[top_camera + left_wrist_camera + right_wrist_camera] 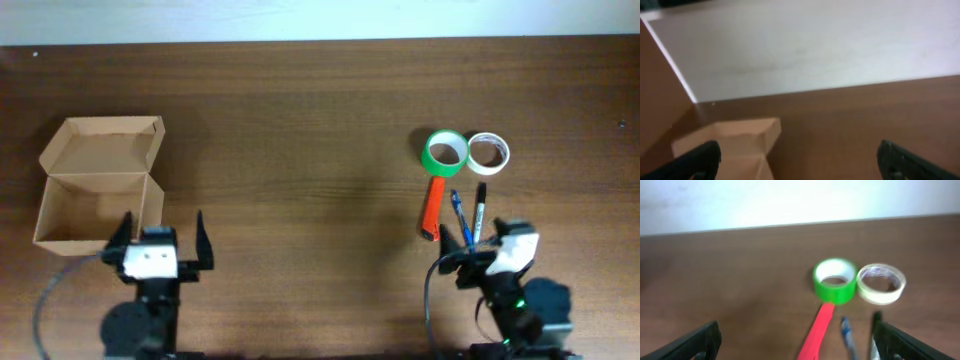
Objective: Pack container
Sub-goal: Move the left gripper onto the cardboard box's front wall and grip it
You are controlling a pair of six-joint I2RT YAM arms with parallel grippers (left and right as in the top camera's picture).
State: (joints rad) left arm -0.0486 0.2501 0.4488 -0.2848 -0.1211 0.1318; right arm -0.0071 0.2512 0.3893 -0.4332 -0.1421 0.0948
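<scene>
You are holding your left fingers (200,242) wide at four o'clock of the box (47,200), your right fingers (695,342) wide too.

left fingers (695,162) and right fingers (692,342) spread wide; both arms folded well above the table.

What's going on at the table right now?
Nothing is held yet. The open, empty container sits by the left gripper, which is open. The right gripper, also open, faces the green tape roll, white tape roll, orange tool, blue pen and black pen, all lying on the table outside it.
</scene>
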